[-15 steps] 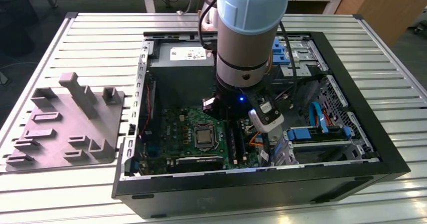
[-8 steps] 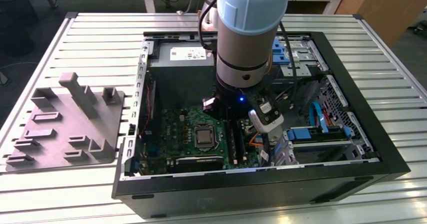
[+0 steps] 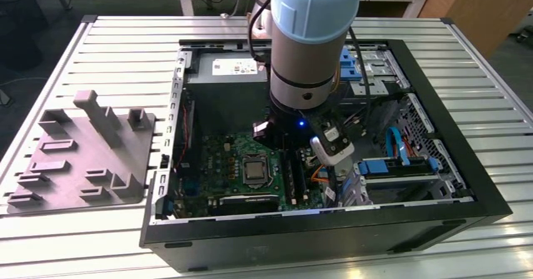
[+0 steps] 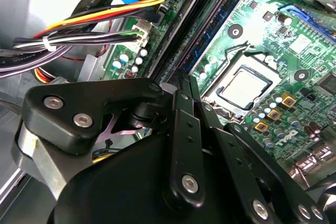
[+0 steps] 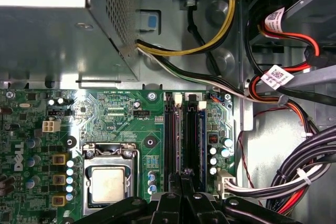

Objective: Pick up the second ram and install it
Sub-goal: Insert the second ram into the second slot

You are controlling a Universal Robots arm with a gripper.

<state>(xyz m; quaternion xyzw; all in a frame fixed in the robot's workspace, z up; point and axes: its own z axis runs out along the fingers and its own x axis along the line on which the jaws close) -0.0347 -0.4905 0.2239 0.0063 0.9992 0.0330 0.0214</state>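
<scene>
My gripper (image 5: 184, 178) is down inside the open computer case (image 3: 466, 166), right over the memory slots (image 5: 170, 140) beside the processor socket (image 5: 107, 184). Its black fingers (image 4: 181, 114) stand pressed close together. The second ram (image 5: 185, 148) shows edge-on as a thin dark strip running out from between the fingertips, along the slots and level with them. I cannot tell whether it is seated in a slot. In the second wrist view the gripper (image 4: 184, 80) sits at the near end of the slot row (image 4: 202, 35).
A grey plastic block with slotted posts (image 3: 83, 154) lies on the slatted table at the exterior view's left, outside the case. Bundled cables (image 5: 294, 182) run close beside the slots. The power supply (image 3: 224, 67) and drive cage (image 3: 400, 166) flank the arm.
</scene>
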